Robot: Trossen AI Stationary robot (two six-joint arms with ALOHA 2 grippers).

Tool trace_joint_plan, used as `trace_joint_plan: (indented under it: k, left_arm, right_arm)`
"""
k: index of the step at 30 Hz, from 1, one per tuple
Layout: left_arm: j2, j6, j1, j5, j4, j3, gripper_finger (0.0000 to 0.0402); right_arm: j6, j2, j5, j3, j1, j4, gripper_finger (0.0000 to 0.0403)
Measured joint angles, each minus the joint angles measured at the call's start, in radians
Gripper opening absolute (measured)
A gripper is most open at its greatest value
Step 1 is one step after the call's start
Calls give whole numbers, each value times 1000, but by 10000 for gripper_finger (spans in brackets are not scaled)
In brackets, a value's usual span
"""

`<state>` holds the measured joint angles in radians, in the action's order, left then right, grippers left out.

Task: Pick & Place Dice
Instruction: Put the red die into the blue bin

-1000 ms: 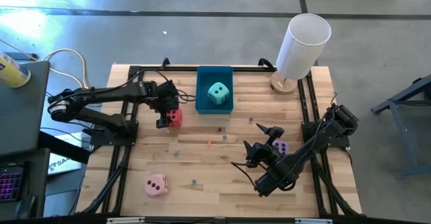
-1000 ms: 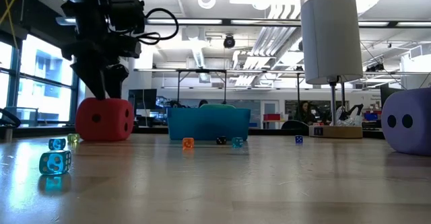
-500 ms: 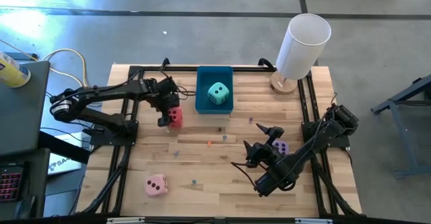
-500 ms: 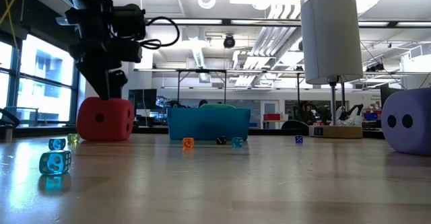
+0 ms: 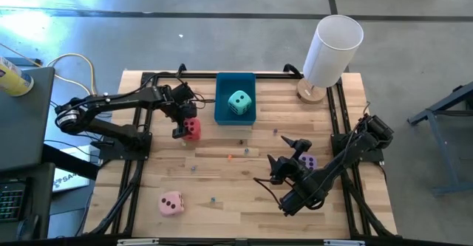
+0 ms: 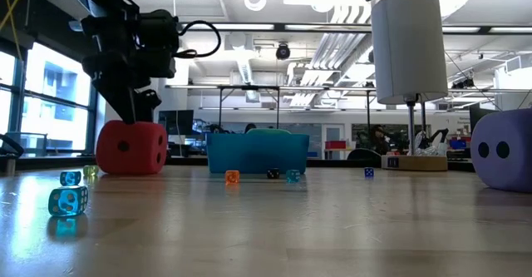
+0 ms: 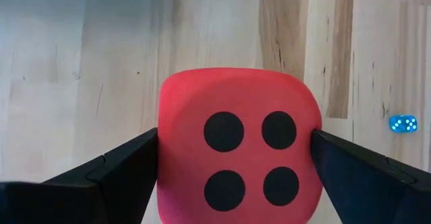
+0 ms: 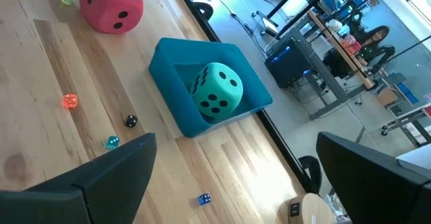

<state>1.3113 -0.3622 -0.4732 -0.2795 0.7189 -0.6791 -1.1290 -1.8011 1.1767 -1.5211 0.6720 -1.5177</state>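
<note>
The red die [image 5: 191, 130] sits on the table left of the blue tray [image 5: 222, 114], and my left gripper [image 5: 182, 126] comes down over it from the left. In the left wrist view its four-pip face [image 7: 236, 157] fills the space between my two fingers. The teal die [image 5: 238, 102] lies inside the tray. The purple die [image 5: 309, 162] rests on the table beside my right gripper [image 5: 290, 156], which is open and touches nothing. The pink die [image 5: 171, 202] lies near the table's near left corner. My left gripper has the red die between its two fingers, one finger [image 7: 128, 163] against one side face [image 7: 165, 150] and the other [image 7: 350, 167] against the opposite face. The fingers slant down from above and from the table's left. The die stands on the table [image 6: 129, 170].
A white cylinder on a round wooden base [image 5: 332, 46] stands at the far right corner. Small coloured dice [image 5: 229, 156] are scattered over the middle of the table, some close to the low camera [image 6: 66, 200]. Black frame rails [image 5: 341, 113] run along both sides.
My left gripper has shifted slightly at the red die, which stays on the table. My right arm has kept still.
</note>
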Motion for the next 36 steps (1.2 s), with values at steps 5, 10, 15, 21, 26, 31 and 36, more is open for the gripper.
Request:
trace_joint_plan:
  k: [5,10,15,21,26,31,36]
  left_arm:
    - [1,-1,-11,-13,2,1,325]
    - [3,-12,-41,-57,3,3,292]
    - [5,-14,-51,-82,1,4,275]
    - [9,-14,-50,-132,-17,9,270]
    - [9,-22,-49,-148,-18,10,270]
    - [11,-30,-46,-178,-18,10,269]
    - [11,-35,-37,-182,-15,7,269]
  right_arm:
    - [0,0,0,0,0,0,400]
    - [0,0,1,0,0,0,400]
    - [0,0,0,0,0,0,400]
    - [0,0,1,0,0,0,400]
    - [0,0,0,0,0,0,400]
    - [1,0,0,0,0,0,400]
    - [1,0,2,0,0,0,400]
